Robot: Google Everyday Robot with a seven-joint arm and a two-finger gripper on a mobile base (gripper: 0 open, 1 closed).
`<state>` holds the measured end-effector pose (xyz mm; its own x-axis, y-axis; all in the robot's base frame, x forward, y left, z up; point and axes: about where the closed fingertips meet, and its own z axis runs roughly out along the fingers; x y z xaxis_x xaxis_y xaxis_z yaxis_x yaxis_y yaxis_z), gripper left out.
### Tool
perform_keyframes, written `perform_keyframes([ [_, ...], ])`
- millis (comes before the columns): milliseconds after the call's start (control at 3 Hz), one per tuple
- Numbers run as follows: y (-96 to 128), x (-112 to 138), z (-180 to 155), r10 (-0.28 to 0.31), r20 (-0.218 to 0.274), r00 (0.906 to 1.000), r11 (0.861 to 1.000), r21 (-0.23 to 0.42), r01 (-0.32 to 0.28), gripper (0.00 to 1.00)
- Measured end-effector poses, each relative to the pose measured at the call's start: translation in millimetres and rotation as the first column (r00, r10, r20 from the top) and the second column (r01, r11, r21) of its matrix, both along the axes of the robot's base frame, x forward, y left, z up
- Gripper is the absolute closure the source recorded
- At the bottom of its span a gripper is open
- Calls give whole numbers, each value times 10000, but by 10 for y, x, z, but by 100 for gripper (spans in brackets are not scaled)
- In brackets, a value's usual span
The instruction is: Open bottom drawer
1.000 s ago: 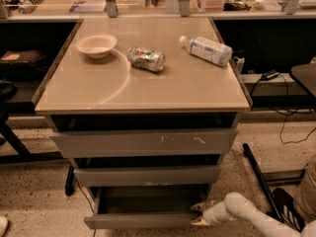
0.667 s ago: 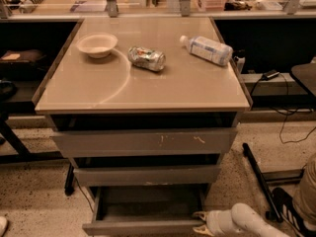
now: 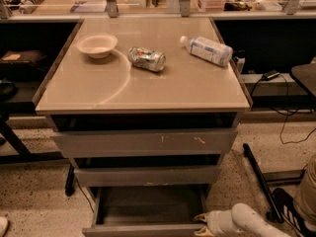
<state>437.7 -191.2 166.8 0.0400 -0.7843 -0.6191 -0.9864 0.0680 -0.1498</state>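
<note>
The bottom drawer point(image 3: 148, 210) is seen pulled out toward the near side, lowest under the counter point(image 3: 148, 90), with its tray exposed. The claw point(image 3: 200, 223) is held at the right end of the face panel with its fingers spread apart; contact cannot be told.

On the table top point(image 3: 148, 90) the bowl point(image 3: 97, 45) lies far left, the can point(image 3: 146, 59) just right of it, and the bottle point(image 3: 207, 50) far right. Beneath it the top drawer point(image 3: 143, 143), the middle drawer point(image 3: 145, 176) and the bottom drawer point(image 3: 148, 206) are stacked, the lowest jutting nearest. The gripper point(image 3: 201, 223) is at its near right corner.
</note>
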Motion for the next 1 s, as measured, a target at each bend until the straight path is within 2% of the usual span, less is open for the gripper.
perform_keyframes([
  [667,5,-48,-47,125,-146,9998,9998,157,-123,29],
  [1000,-51,-293,-107,351,-400,9986,9992,226,-342,33],
])
